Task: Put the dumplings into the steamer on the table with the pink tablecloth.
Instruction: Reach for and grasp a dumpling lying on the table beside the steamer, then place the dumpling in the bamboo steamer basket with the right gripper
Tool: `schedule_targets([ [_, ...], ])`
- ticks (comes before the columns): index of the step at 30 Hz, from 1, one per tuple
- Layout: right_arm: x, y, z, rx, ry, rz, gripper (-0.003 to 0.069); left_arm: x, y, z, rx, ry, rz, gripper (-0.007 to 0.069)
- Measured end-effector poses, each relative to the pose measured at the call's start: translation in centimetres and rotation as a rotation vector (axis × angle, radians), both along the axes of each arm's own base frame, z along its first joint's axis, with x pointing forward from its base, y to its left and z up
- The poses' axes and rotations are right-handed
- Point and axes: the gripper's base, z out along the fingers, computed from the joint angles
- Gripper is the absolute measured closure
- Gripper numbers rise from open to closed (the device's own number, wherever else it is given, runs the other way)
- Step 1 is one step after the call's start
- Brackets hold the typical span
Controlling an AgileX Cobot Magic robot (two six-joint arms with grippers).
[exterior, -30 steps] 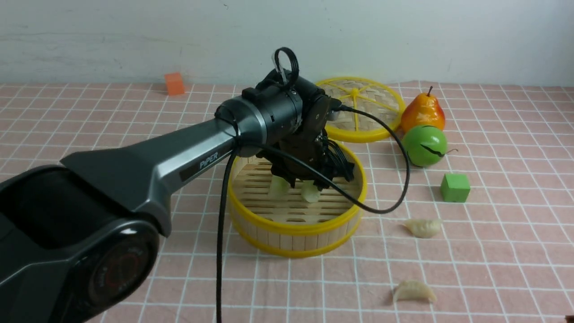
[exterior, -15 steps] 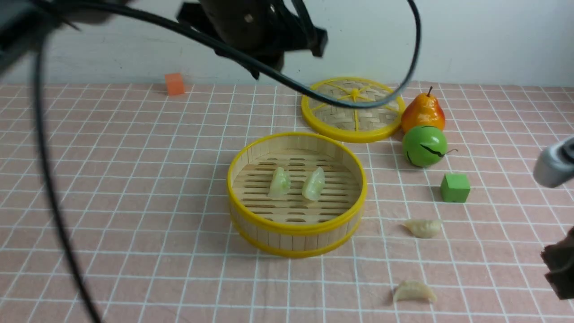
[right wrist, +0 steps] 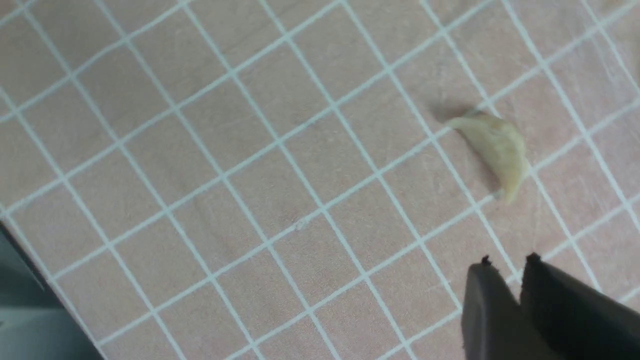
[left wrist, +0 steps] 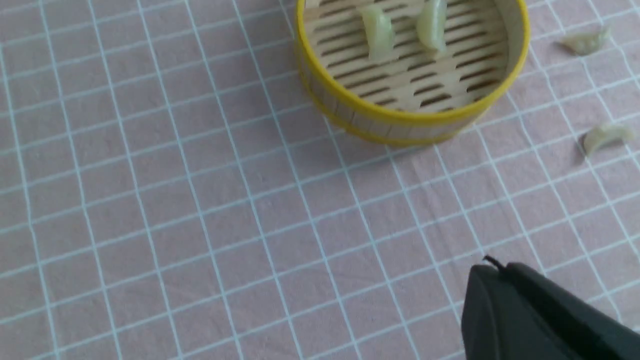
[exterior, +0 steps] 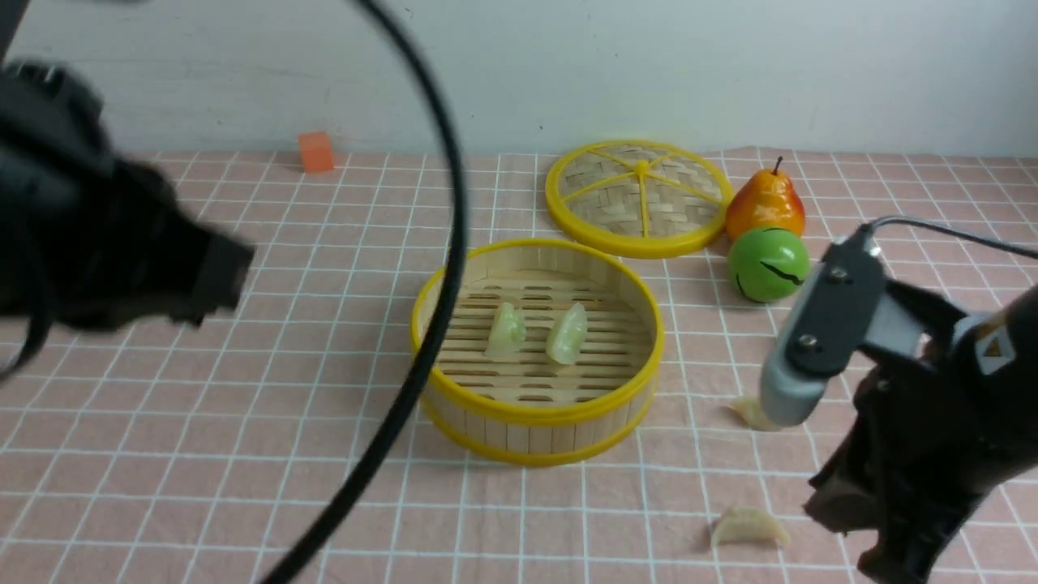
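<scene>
Nearest to me, my right pincer (right wrist: 507,265) has just swung in from the right edge. It hangs low over the desk (exterior: 243,454), its jaws slightly parted with nothing between them. In its wrist view one cream dumpling (right wrist: 495,150) lies on the pink tablecloth (right wrist: 250,150) just ahead of the tips, not yet touched.

In the front view the near cream dumpling (exterior: 748,527) sits just beside my right arm. The second cream dumpling (exterior: 748,412) lies a little farther back, half hidden behind that arm's grey housing.

At the middle of the desk stands the steamer (exterior: 535,415). Two pale green dumplings (exterior: 506,331) lie side by side on its slatted floor.

A second ago my left arm was reaching into the steamer. Now it has pulled back to the left, and my left pincer (left wrist: 495,272) is clenched and empty, well clear of the rim.

I judge the task half done: the green pair is in, and the cream pair falls to my right arm.

Farther back are a round green fruit (exterior: 768,264), a pear (exterior: 764,204), the woven lid (exterior: 639,199) and an orange cube (exterior: 315,152).
</scene>
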Motion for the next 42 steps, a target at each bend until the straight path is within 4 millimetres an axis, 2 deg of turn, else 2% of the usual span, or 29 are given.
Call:
schedule_targets([
  [3,0.7,1.4,-1.2,-0.015,-0.010,0.066,0.0300,-1.9,1.2,-3.3,-0.007,0.023,-0.003,0.0638],
  [4,1.2,1.8,-1.9,-0.026,-0.016,0.078,0.0222,-2.7,1.6,-4.6,-0.011,0.041,0.001,0.0638],
  [5,1.3,1.8,-2.0,-0.029,-0.013,0.079,0.0211,-2.8,1.7,-4.5,-0.016,0.036,0.002,0.0638],
  [6,2.0,2.1,-2.8,-0.052,-0.023,0.083,0.0135,-3.5,2.1,-6.0,-0.019,0.065,0.010,0.0638],
  [7,2.1,2.1,-2.9,-0.054,-0.027,0.083,0.0126,-3.6,2.2,-6.4,-0.017,0.078,0.012,0.0638],
  [8,2.8,2.3,-3.7,-0.086,-0.033,0.091,0.0076,-4.2,2.5,-7.3,-0.024,0.095,0.015,0.0638],
  [10,3.7,2.3,-4.9,-0.140,-0.050,0.103,0.0032,-4.9,2.7,-8.9,-0.031,0.138,0.018,0.0638],
  [13,4.8,2.4,-6.6,-0.202,-0.051,0.109,0.0029,-5.4,2.9,-9.8,-0.035,0.161,0.018,0.0638],
  [15,5.8,2.6,-8.5,-0.260,-0.043,0.112,0.0061,-5.6,2.9,-10.4,-0.042,0.182,0.017,0.0638],
  [17,6.2,2.7,-9.3,-0.278,-0.039,0.115,0.0087,-5.7,2.9,-10.6,-0.039,0.185,0.017,0.0638],
  [20,7.0,3.1,-11.8,-0.306,-0.006,0.120,0.0171,-5.7,2.8,-10.5,-0.059,0.185,0.014,0.0638],
  [24,7.7,3.5,-13.8,-0.318,0.013,0.127,0.0295,-5.6,2.8,-10.5,-0.059,0.184,0.014,0.0638],
  [25,7.7,3.5,-13.8,-0.318,0.014,0.127,0.0309,-5.6,2.8,-10.5,-0.059,0.184,0.014,0.0638],
  [26,7.9,3.6,-13.8,-0.320,0.014,0.127,0.0377,-5.6,2.8,-10.5,-0.060,0.183,0.014,0.0638],
  [28,8.0,3.7,-13.6,-0.327,0.024,0.127,0.0454,-5.6,2.8,-10.5,-0.060,0.183,0.014,0.0638],
  [31,8.4,3.8,-12.7,-0.337,0.042,0.115,0.0461,-5.6,2.8,-10.5,-0.060,0.183,0.014,0.0638],
  [33,9.2,4.4,-10.3,-0.328,0.053,0.067,0.0459,-5.6,2.8,-10.5,-0.060,0.183,0.014,0.0638],
  [35,9.5,4.7,-9.1,-0.304,0.050,0.036,0.0459,-5.6,2.8,-10.5,-0.061,0.182,0.014,0.0638],
  [36,9.9,5.4,-7.0,-0.253,0.045,-0.016,0.0459,-5.6,2.8,-10.5,-0.061,0.182,0.014,0.0638],
  [38,10.5,6.7,-4.3,-0.144,0.026,-0.095,0.0459,-5.6,2.8,-10.5,-0.064,0.177,0.013,0.0638],
  [39,11.1,7.8,-2.1,-0.051,0.002,-0.143,0.0459,-5.6,2.7,-10.4,-0.069,0.171,0.013,0.0638],
  [42,12.2,9.3,-0.2,0.059,-0.018,-0.202,0.0459,-5.4,2.6,-10.3,-0.081,0.154,0.012,0.0638],
])
